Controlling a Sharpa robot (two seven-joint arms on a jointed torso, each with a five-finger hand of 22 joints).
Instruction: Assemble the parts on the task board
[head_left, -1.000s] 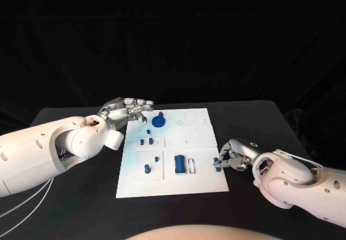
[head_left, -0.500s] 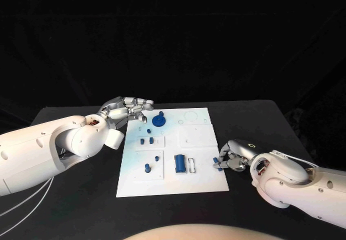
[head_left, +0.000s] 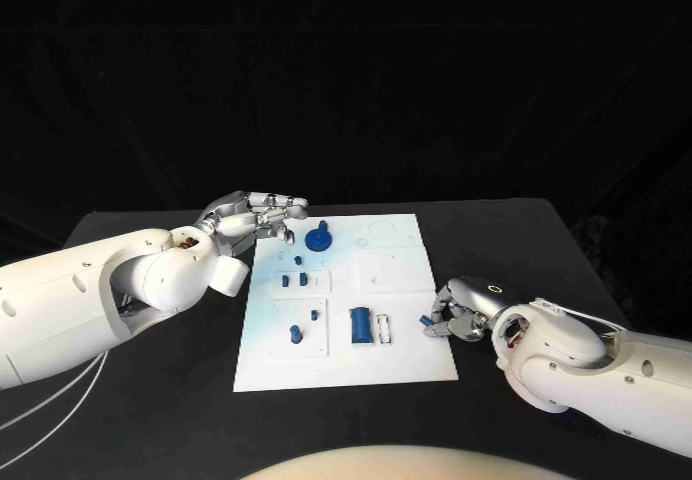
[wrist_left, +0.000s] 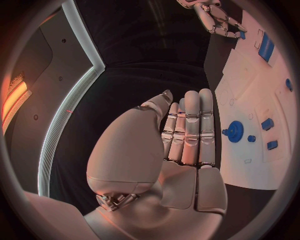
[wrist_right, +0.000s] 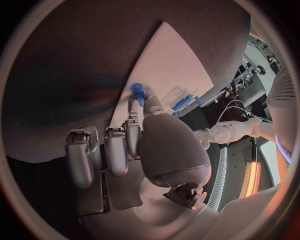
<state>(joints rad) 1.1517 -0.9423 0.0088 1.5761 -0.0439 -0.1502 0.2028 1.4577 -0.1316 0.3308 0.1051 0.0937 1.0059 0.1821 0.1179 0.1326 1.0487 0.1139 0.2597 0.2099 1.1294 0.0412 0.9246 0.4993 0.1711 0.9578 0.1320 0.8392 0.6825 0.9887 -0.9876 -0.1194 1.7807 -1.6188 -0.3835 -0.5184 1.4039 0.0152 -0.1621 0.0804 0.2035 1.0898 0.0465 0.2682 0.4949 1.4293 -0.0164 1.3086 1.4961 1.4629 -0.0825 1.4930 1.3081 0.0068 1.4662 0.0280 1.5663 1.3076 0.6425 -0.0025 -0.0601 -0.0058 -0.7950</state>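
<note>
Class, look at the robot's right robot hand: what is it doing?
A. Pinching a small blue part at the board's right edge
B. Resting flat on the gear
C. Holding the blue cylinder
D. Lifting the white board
A: the right robot hand pinches a small blue part at the right edge of the task board.

Black table, white task board flat at its middle, small blue parts on the board.

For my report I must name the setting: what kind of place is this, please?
Probably a robotics lab test bench: a black table against dark surroundings, a white task board with small blue parts, and a robot's right hand pinching one.
</note>
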